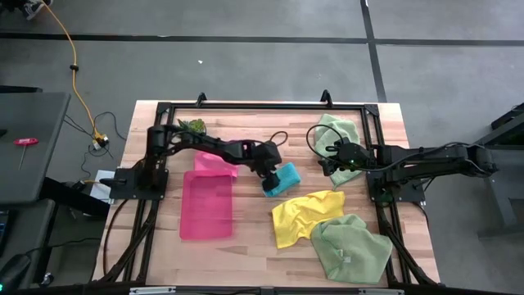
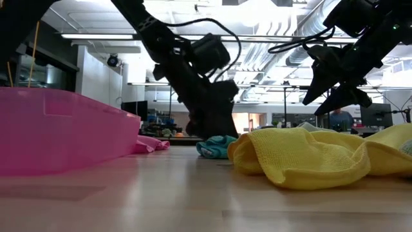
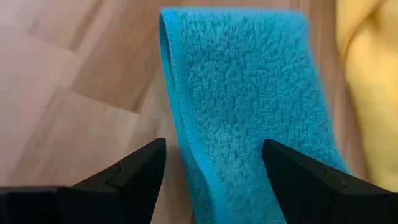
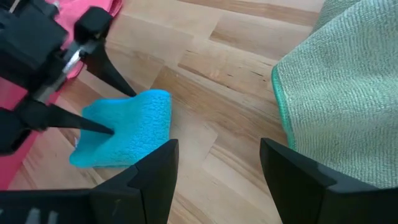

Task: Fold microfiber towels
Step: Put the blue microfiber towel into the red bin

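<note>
- Near the middle of the pale wooden table (image 1: 246, 254), the left gripper (image 1: 268, 181) stands over the folded teal microfiber towel (image 1: 282, 178), its 2 dark fingers (image 3: 134, 171) spread, one beside the cloth and one over it, and not closed on it.
- From the right wrist view, those fingers are at the towel's end nearest the pink translucent plastic tray (image 1: 206, 205); the low view shows the gripper down at the towel.
- The left wrist view shows the teal towel's fluffy pile and stitched hem, folded into a narrow band.
- Over by the table's right side, the right gripper (image 1: 339, 158) hovers with fingers apart, gripping nothing, beside a pale green towel (image 1: 338, 131).
- Crumpled yellow towel (image 1: 303, 215) lies just beside the teal one, touching a 2nd pale green towel (image 1: 350, 246); a hot pink towel (image 1: 214, 163) lies at the tray's far end.
</note>
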Robot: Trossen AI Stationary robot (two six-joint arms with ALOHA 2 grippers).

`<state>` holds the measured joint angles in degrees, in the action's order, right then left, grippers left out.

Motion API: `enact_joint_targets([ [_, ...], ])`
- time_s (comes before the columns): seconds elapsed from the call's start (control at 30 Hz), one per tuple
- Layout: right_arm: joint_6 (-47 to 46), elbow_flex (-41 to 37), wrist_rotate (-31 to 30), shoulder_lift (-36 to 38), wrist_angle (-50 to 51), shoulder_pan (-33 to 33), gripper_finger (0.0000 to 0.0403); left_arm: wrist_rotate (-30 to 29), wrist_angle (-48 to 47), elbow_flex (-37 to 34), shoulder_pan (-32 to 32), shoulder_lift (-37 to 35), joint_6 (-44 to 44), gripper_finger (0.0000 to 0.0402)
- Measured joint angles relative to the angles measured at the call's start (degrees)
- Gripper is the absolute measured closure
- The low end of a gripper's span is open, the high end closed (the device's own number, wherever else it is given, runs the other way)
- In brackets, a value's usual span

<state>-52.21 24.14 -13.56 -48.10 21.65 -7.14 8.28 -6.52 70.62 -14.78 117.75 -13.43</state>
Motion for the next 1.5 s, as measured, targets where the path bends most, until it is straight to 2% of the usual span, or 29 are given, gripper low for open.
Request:
enact_joint_targets([
  [0.17,0.2,0.0,-1.3,0.0,0.0,0.0,0.0187,-0.9,-0.6,0.3,1.2,1.1,1.7,0.015],
  [0.27,0.2,0.0,-1.4,0.0,0.0,0.0,0.0187,-2.6,-0.8,0.3,2.0,1.2,1.8,0.0172],
  [0.33,0.2,0.0,-1.9,0.0,0.0,0.0,0.0187,-5.2,-0.8,0.3,2.6,1.2,1.6,0.0207],
  [0.4,0.2,0.0,-2.8,0.0,0.0,0.0,0.0187,-6.4,-0.7,0.2,3.1,1.3,0.9,0.0261],
  [0.5,0.2,0.0,-3.6,0.0,0.0,0.0,0.0187,-5.6,-0.7,0.2,3.8,1.4,-0.5,0.0362],
  [0.53,0.2,0.0,-3.8,0.0,0.0,0.0,0.0187,-5.0,-0.8,0.2,3.9,1.4,-0.6,0.0379],
  [0.73,0.5,0.0,-3.9,0.0,0.1,0.0,0.0187,-4.3,-2.5,-0.3,3.6,-2.1,4.1,0.0395],
  [0.93,1.3,0.0,-3.9,0.0,0.2,0.0,0.0187,-2.6,-2.1,-0.1,0.3,-12.9,13.0,0.0398],
  [1.07,1.3,0.0,-3.9,0.0,0.2,0.0,0.0187,0.1,-5.5,-0.1,-2.0,-21.9,18.0,0.0399],
  [1.2,1.2,0.0,-3.9,0.0,0.2,0.0,0.0187,3.3,-19.2,-0.1,-3.0,-31.1,25.0,0.04],
  [1.4,1.1,0.0,-3.9,0.0,0.2,0.0,0.0187,0.5,-47.6,-0.1,-0.7,-40.8,29.7,0.0401],
  [1.5,1.1,0.0,-3.9,0.0,0.2,0.0,0.0187,-1.1,-55.1,-1.5,0.8,-44.1,29.1,0.0401],
])
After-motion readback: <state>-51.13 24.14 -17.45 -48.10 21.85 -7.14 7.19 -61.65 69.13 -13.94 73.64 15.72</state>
